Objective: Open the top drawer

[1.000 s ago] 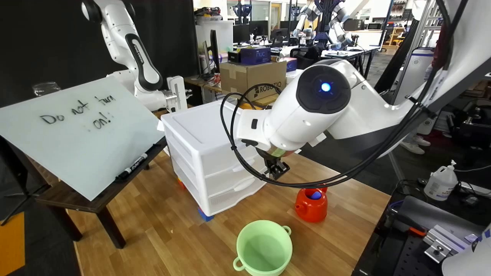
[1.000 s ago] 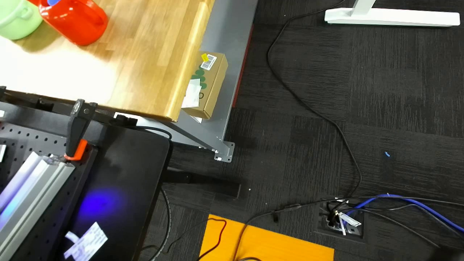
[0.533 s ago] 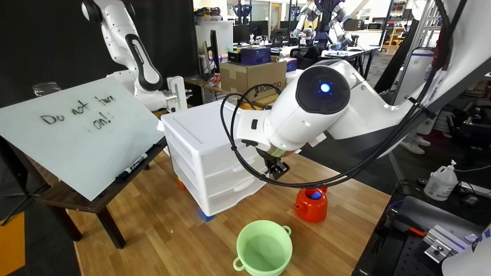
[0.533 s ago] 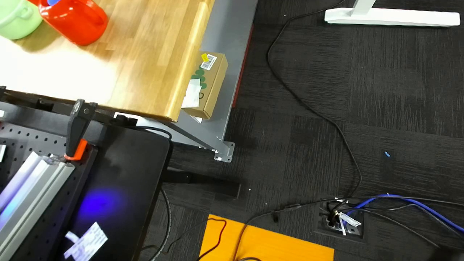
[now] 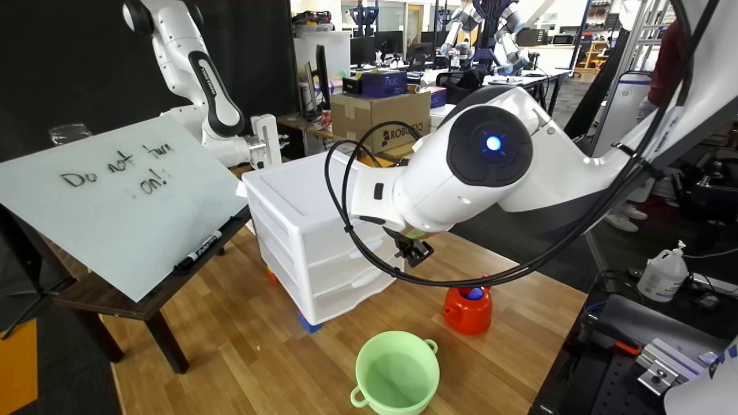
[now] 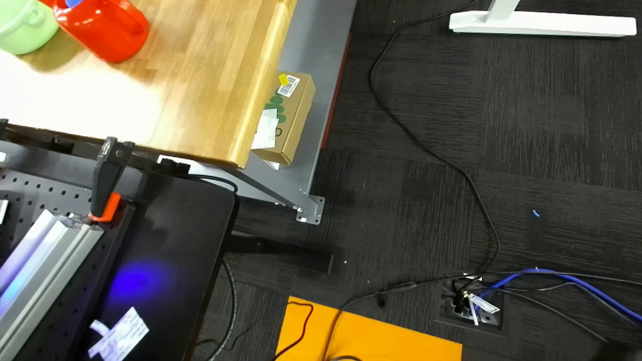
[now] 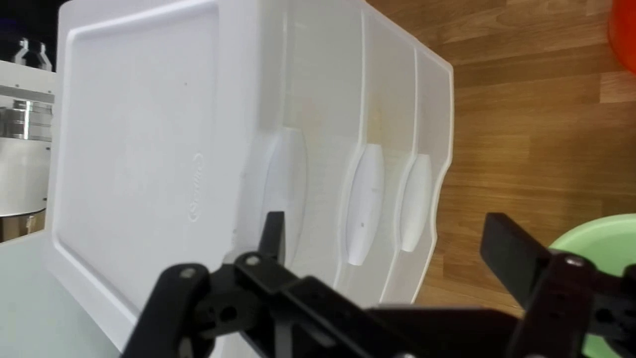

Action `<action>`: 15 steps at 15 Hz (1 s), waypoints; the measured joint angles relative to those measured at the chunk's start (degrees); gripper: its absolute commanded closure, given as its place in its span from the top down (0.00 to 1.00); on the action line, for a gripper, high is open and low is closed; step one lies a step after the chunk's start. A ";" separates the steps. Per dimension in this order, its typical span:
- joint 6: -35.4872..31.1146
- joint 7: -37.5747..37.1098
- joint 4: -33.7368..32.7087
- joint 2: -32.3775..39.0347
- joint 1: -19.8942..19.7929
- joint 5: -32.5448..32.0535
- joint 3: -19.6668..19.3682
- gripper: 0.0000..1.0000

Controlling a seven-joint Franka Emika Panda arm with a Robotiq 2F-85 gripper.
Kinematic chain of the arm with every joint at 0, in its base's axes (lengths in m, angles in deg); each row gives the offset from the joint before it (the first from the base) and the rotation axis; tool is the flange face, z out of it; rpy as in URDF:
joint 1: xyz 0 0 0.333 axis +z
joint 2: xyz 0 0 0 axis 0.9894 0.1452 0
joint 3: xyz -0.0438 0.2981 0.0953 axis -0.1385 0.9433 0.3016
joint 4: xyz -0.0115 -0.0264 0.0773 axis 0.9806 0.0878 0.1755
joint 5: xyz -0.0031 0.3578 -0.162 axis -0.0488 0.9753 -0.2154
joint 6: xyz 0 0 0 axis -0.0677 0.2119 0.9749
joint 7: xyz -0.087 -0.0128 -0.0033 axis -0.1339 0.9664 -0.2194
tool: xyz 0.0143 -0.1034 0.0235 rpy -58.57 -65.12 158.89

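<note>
You see the top drawer (image 7: 325, 134), wide and whitish; it is closed; it sits highest in the white unit (image 7: 139, 124).

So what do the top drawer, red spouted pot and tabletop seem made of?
Top drawer: probably moulded plastic, satin, since its whitish face looks faintly translucent. Red spouted pot: likely plastic, glossy with bright highlights; enamelled metal possible. Tabletop: wood or laminate, satin, showing grained strips.

A green pot (image 5: 396, 373) stands near a red kettle (image 5: 471, 320).

Top drawer (image 7: 325, 169) in drawer unit (image 5: 302, 248), pot (image 5: 398, 372) and kettle (image 5: 467, 318) before it
</note>
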 measured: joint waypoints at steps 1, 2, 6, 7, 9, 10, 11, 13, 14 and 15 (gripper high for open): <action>0.83 -0.42 -0.17 -0.23 0.01 -1.09 0.05 1.00; 1.80 -0.76 -0.36 -0.54 0.01 -2.16 0.05 1.00; 3.24 -1.24 -0.80 -1.27 -0.01 -4.53 -0.02 1.00; 3.30 -1.24 -0.80 -1.27 -0.01 -4.55 -0.02 1.00; 3.38 -1.24 -0.80 -1.27 -0.01 -4.55 -0.02 1.00; 3.39 -1.24 -0.80 -1.27 -0.01 -4.55 -0.02 1.00; 3.40 -1.24 -0.80 -1.27 -0.01 -4.55 -0.02 1.00; 3.39 -1.24 -0.79 -1.14 -0.01 -4.47 -0.02 1.00; 3.37 -1.24 -0.80 -1.01 -0.01 -4.47 -0.02 1.00; 3.36 -1.24 -0.80 -0.87 -0.01 -4.47 -0.02 1.00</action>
